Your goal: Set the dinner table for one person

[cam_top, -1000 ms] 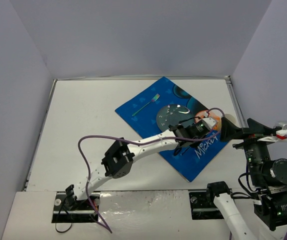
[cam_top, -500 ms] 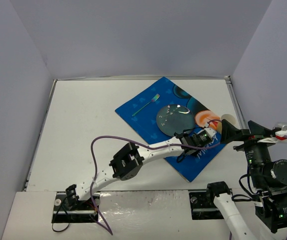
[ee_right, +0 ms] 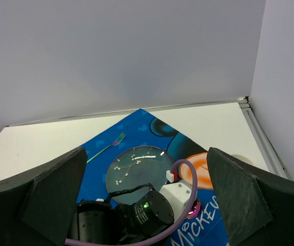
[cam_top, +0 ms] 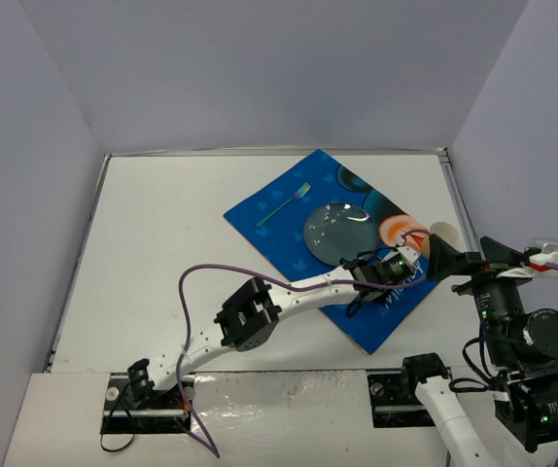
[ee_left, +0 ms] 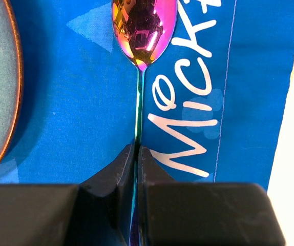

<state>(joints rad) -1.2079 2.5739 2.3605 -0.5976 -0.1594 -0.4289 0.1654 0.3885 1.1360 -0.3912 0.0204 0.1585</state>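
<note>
Over the placemat [ee_left: 60, 102], spoon [ee_left: 143, 46] juts straight from left tool [ee_left: 138, 151] (bowl foremost).

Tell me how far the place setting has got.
Done: the mat, the plate and the fork beside it are laid. In hand: the left hand is shut on the spoon by its handle, on the plate's other side. Left: let the spoon go.
</note>
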